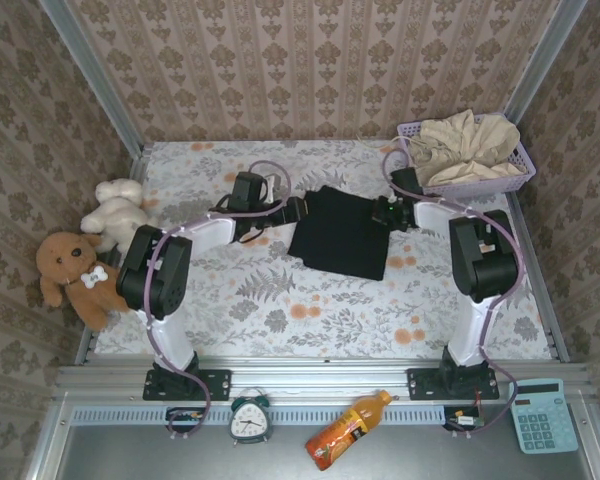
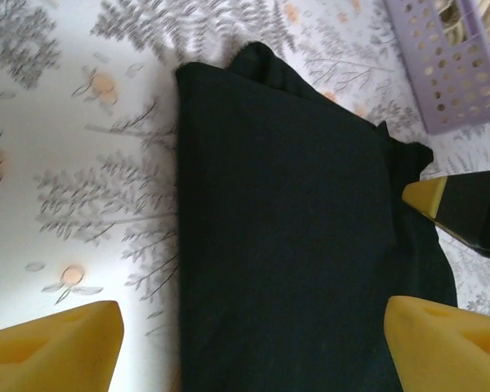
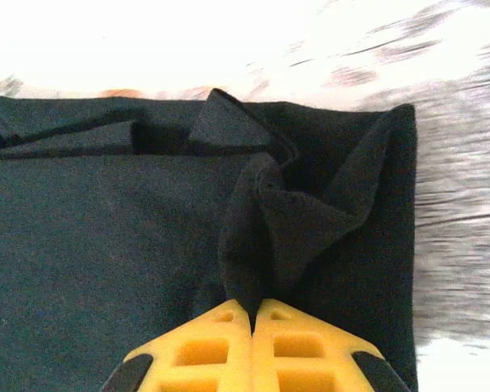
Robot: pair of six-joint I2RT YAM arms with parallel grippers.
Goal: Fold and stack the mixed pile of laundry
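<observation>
Black folded cloth T-shirt (image 1: 338,238): flat on floral-print table (image 1: 280,320), between both grippers; near end cut off in the left wrist view. White plush toy (image 1: 118,208), brown plush toy (image 1: 68,268): well left of left gripper (image 1: 298,210), at table's edge. That gripper: fingers wide over shirt's left edge, bare table alongside. Clamped on a bunched fold at shirt's right edge: right gripper (image 1: 382,213). Beige-cream crumpled garment (image 1: 465,145): just beyond it, in lavender plastic mesh basket (image 1: 480,187), underside hidden.
</observation>
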